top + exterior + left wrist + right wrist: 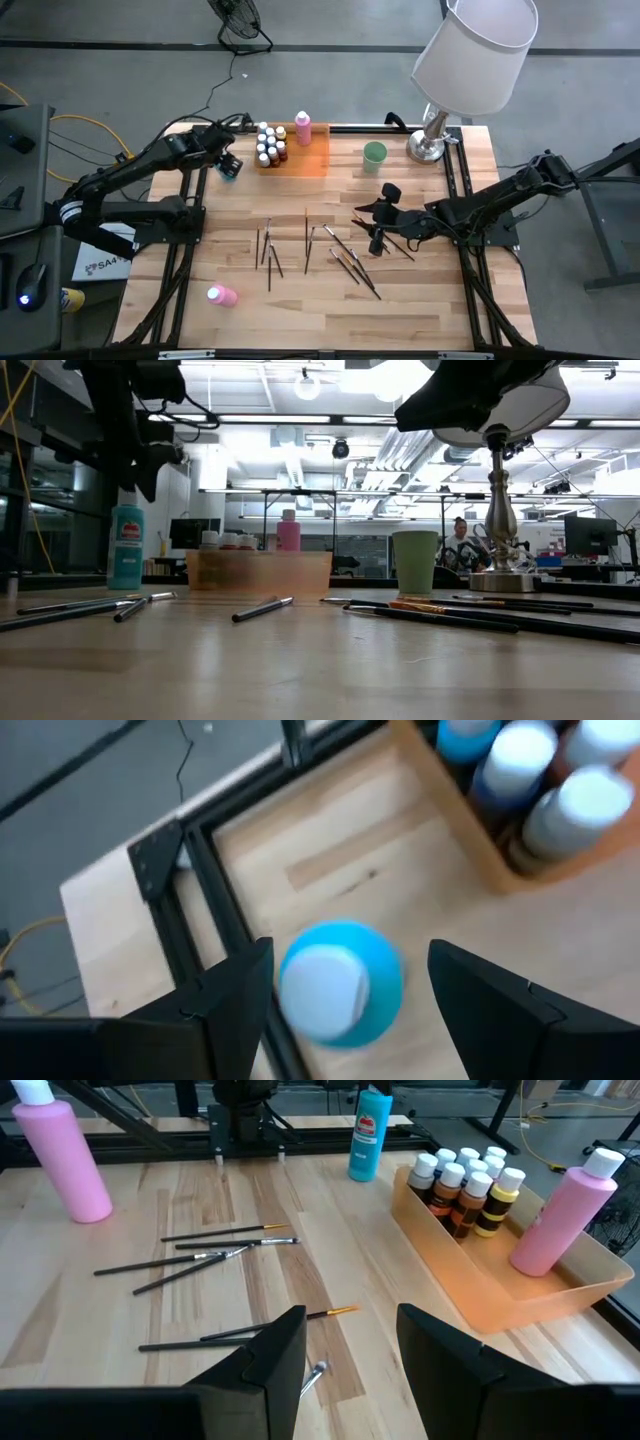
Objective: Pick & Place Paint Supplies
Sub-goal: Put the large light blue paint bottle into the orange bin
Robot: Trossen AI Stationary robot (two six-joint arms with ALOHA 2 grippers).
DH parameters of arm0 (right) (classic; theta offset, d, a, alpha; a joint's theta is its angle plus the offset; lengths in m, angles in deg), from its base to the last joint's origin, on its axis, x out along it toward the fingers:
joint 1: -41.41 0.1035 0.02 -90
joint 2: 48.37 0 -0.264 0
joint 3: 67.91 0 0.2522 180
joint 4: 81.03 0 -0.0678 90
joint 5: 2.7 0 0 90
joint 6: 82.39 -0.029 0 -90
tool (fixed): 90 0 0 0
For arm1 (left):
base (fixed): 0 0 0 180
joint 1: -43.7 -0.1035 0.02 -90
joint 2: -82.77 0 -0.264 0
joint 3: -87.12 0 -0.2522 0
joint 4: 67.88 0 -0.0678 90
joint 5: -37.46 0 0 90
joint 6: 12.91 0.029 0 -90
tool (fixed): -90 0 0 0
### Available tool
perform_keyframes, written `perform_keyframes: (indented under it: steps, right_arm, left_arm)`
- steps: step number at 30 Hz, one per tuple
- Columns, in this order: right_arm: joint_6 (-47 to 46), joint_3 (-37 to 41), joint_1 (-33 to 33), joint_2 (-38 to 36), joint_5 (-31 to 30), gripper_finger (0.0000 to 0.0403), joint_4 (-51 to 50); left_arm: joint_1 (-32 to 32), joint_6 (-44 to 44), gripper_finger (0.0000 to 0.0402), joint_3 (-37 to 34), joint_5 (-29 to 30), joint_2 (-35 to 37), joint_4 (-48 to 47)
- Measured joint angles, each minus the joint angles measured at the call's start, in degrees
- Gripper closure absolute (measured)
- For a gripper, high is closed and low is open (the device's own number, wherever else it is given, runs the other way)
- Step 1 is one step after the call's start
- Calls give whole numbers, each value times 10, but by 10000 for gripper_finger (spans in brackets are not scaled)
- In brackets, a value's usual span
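Overhead, the left gripper (229,165) hangs at the bench's far left corner, right over a blue paint bottle (229,168) that stands just beside the orange tray (318,158). That tray already carries a cluster of small bottles (269,145) and a tall pink bottle (303,128). Another pink bottle (221,295) stands near the front left edge, and paintbrushes (268,250) are scattered across the bench's middle. The right gripper (380,228) hovers over the brushes toward the right side, near the green cup (374,153).

From table height, the blue bottle (126,546) stands upright on the wood, outside the tray, with the left arm above it.

Left wrist camera: the dark fingers (235,995) stand wide on either side of the bottle's white cap (318,993), released and not touching it.

Right wrist camera: the right fingers (275,1350) are parted with nothing between them; a brush (240,1330) lies just ahead on the bench.

My reading is that the left arm is lining up a grasp on the blue bottle. Next it would need to descend, close around the body, lift, and carry it over the tray wall.
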Motion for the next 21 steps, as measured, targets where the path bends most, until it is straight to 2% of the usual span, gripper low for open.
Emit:
perform_keyframes:
  steps: [11, 15, 21]
  right_arm:
    - [0, 0, 0, 0, 0, 251, 0]
    - [0, 0, 0, 0, 0, 251, 0]
    - [0, 0, 0, 0, 0, 251, 0]
  left_arm:
    - [0, -26, 147, 0, -5, 0, -31]
    - [0, -28, 176, 0, -5, 0, -28]
    - [0, -31, 240, 0, -4, 0, -36]
